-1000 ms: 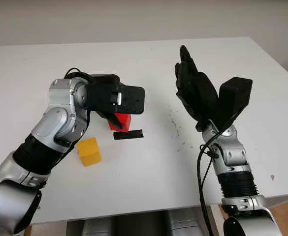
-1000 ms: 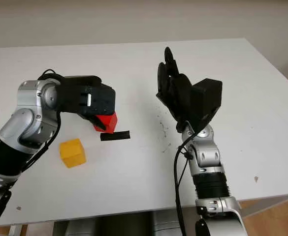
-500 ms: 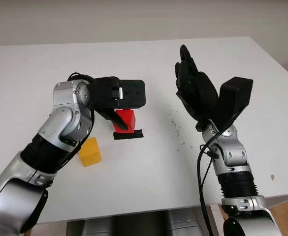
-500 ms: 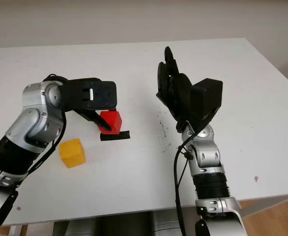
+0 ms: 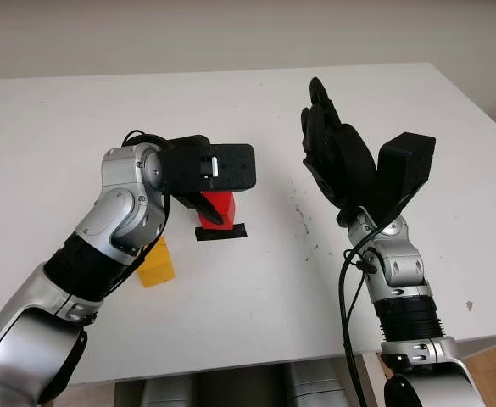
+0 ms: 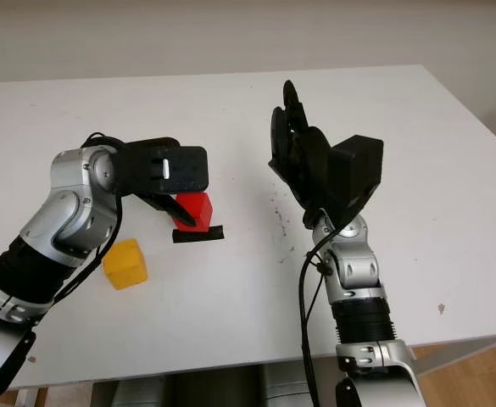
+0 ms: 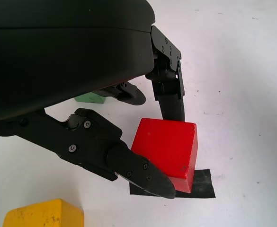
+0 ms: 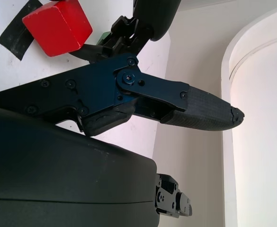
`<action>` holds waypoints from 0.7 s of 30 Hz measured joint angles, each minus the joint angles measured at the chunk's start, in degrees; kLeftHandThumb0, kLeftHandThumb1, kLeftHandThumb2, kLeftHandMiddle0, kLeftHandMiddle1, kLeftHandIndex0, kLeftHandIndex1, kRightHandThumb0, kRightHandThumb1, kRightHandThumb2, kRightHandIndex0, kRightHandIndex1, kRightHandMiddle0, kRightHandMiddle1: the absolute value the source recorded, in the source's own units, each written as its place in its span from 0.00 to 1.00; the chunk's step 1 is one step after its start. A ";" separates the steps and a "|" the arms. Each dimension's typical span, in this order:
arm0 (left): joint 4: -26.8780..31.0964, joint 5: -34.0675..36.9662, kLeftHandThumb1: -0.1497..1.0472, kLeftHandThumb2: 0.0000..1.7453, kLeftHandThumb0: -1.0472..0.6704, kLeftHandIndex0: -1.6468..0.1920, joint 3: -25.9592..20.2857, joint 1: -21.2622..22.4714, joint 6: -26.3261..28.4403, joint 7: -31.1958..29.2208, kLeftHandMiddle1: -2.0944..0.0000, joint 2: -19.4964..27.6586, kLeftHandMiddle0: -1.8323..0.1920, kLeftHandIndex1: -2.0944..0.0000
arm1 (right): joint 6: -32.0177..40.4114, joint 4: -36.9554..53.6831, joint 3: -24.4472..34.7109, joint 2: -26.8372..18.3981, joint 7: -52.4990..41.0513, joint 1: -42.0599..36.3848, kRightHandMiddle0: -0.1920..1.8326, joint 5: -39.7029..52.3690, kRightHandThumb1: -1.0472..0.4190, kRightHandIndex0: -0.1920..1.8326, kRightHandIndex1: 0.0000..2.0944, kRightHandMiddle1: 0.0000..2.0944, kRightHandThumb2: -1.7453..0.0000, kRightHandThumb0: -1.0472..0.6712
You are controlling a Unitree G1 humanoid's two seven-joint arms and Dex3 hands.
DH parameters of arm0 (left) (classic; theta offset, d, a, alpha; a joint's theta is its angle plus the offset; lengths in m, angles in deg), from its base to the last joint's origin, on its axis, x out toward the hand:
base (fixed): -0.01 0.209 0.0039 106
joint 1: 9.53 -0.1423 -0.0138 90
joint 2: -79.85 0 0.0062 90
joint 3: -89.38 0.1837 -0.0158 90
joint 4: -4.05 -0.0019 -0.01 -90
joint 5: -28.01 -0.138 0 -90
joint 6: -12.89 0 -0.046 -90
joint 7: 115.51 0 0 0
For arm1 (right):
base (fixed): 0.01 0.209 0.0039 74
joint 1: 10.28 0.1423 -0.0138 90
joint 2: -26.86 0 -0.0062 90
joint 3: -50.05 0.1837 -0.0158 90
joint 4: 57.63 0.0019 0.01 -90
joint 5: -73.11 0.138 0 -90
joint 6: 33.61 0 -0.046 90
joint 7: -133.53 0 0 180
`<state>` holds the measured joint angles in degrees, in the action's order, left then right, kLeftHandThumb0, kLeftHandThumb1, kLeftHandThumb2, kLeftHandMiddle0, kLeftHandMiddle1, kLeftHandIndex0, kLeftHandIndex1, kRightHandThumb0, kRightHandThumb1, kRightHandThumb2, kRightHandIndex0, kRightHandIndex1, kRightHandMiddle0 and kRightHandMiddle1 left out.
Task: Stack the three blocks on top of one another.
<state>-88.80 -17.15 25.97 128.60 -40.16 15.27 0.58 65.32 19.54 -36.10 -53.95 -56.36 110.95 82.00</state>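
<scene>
Red block was held just above the table by the black tape strip, which reads as the marked spot for the stack's base; the block seemed to cover the middle of the tape, with both ends poking out beside it. The left hand was at the block, its fingers narrowed to the block's width: one lay along the near face, another stood against the far side. They bracketed the block closely and held it. Beside the tape, toward the robot, the yellow block waited on the white table, likely next to go on. A green block peeked out behind the hand's shell. Well apart from the tape, the right hand was raised off the table, open and idle.
</scene>
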 measured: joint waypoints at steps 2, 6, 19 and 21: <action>-0.15 0.04 0.93 0.03 0.40 0.67 0.08 0.00 0.33 0.03 0.95 -0.30 0.67 0.19 | 0.01 0.00 0.00 0.01 0.00 0.00 0.00 0.04 0.00 0.00 0.00 0.00 0.58 0.12; -0.35 0.66 0.93 0.03 0.40 0.64 0.08 0.00 0.70 0.16 0.94 -1.05 0.67 0.25 | 0.13 0.01 0.00 0.01 0.09 0.00 0.00 0.05 0.00 0.00 0.00 0.00 0.58 0.12; -0.36 1.18 0.93 0.03 0.39 0.66 1.47 0.00 2.85 -1.92 0.95 -1.06 0.69 0.12 | 0.40 0.50 0.13 0.01 0.06 0.00 0.00 0.43 0.00 0.00 0.00 0.00 0.58 0.13; -0.34 1.08 0.92 0.03 0.39 0.68 1.81 0.00 2.44 -1.76 0.96 -0.93 0.70 0.12 | 0.60 0.66 0.13 0.01 0.04 0.00 0.00 0.42 0.00 0.00 0.00 0.00 0.58 0.12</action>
<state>-89.14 -16.07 27.78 128.60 -37.73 13.51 -0.35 65.91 20.19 -35.97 -53.94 -56.32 110.95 82.41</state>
